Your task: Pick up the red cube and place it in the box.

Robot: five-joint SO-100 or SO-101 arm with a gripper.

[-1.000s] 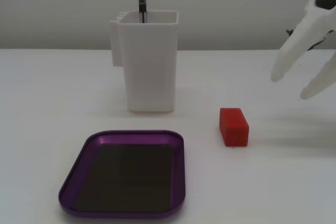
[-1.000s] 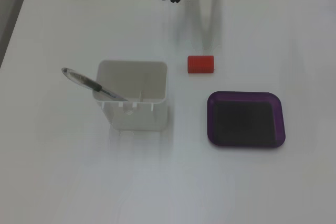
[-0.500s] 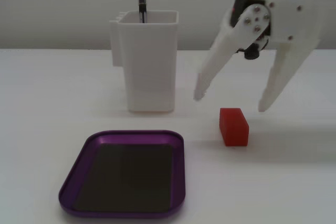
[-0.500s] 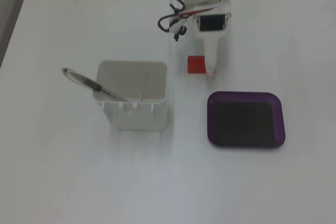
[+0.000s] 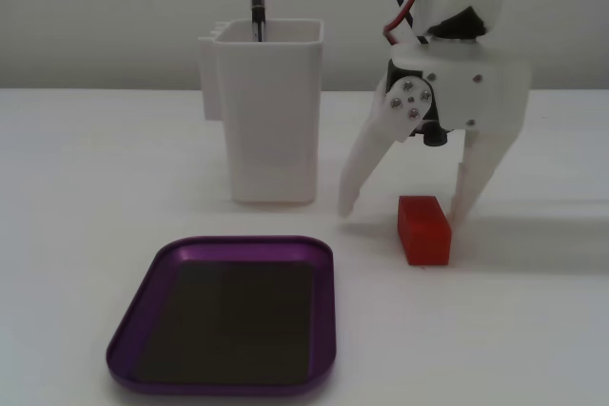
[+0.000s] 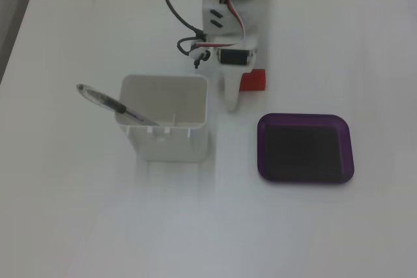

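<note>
Straddling your one small red plastic block [image 5: 422,228], the white gripper [image 5: 404,210] stands part open, holding nothing; one purple metallic tray [image 5: 324,349] nearby; arm top cropped

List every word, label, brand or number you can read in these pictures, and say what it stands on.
None: no readable text in either fixed view.
The white container, purple tray, red cube and gripper look unmarked.
Any print on the pen is too small to read.
</note>
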